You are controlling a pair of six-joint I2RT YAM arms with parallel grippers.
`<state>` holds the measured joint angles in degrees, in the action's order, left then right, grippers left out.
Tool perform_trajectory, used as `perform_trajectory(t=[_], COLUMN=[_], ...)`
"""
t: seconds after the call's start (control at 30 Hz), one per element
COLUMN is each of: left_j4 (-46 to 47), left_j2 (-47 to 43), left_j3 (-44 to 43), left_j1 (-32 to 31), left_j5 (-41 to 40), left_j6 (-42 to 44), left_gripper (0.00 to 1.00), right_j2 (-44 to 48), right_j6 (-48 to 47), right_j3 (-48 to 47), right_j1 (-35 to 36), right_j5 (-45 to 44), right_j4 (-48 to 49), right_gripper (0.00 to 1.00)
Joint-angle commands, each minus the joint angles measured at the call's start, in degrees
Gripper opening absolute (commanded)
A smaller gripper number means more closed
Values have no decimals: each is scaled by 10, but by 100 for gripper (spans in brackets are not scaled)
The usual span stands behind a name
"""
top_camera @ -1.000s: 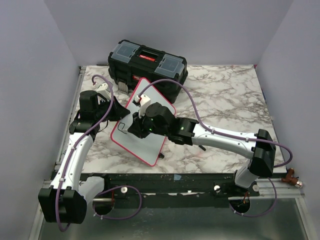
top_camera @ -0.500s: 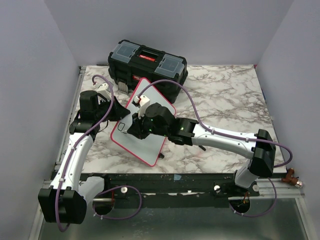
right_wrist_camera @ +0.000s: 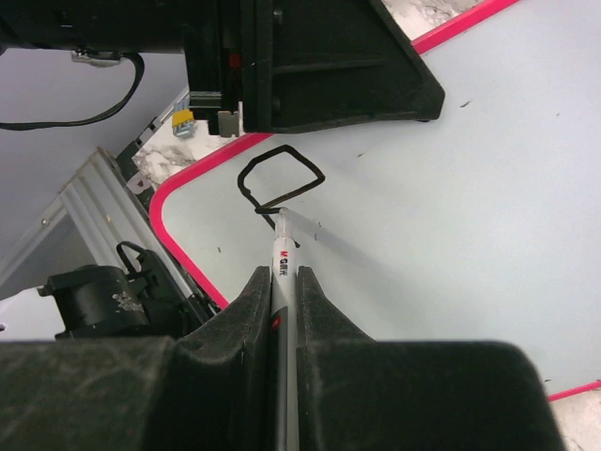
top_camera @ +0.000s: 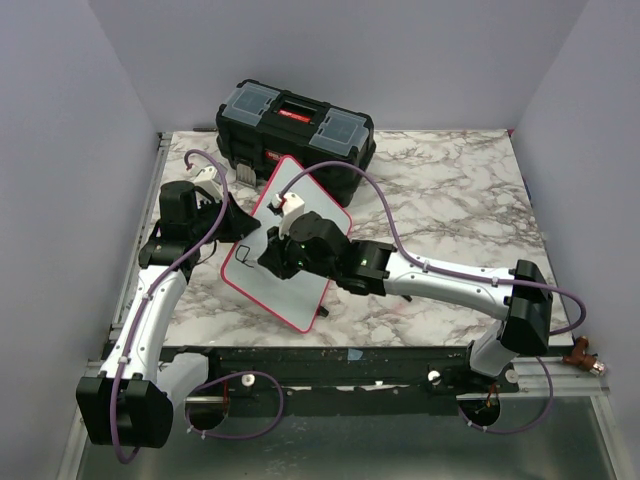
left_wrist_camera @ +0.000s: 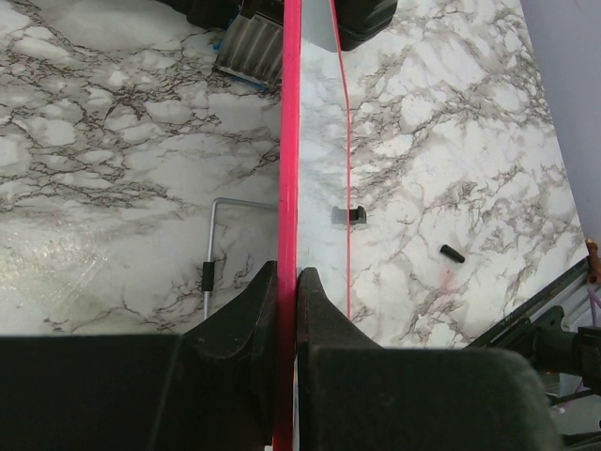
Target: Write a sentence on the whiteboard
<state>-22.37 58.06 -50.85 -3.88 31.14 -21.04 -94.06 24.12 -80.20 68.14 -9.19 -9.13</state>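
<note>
- One glossy, pink-rimmed white whiteboard (top_camera: 265,290); your left claw (left_wrist_camera: 287,282) clamps its rim.
- One black drawn loop (right_wrist_camera: 280,176), upper left.
- Your right claw (right_wrist_camera: 285,277) pinches one slim white pen (right_wrist_camera: 283,252).

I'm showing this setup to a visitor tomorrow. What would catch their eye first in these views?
The pink-rimmed whiteboard stands out, left of centre in the overhead view, its edge clamped in the left gripper. The right gripper holds a marker with its tip on the board's face, beside a single black loop. Behind sits a black toolbox.
</note>
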Motion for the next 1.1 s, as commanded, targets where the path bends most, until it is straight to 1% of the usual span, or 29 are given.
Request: perform_trajectory(t=[0.0,0.63,0.87,1.07], left_j4=[5,4,4,4], left_j2=[-12,-11,-11,-10], left_j3=[8,8,8,8], left_j1=[-14,-16,-17,-17], left_j5=[-18,-22,-23,-23], left_j6=[47,49,49,49], left_gripper=[0,0,0,0], right_j2=[-6,14,56,86], right_j6=[3,4,-5,-4], right_j3=[22,45,55,70], right_j1=[-1,-6,-6,-7], right_j5=[-51,-105,-107,-103], right_j4=[-27,-49,-50,-26], right_gripper=[1,1,1,1])
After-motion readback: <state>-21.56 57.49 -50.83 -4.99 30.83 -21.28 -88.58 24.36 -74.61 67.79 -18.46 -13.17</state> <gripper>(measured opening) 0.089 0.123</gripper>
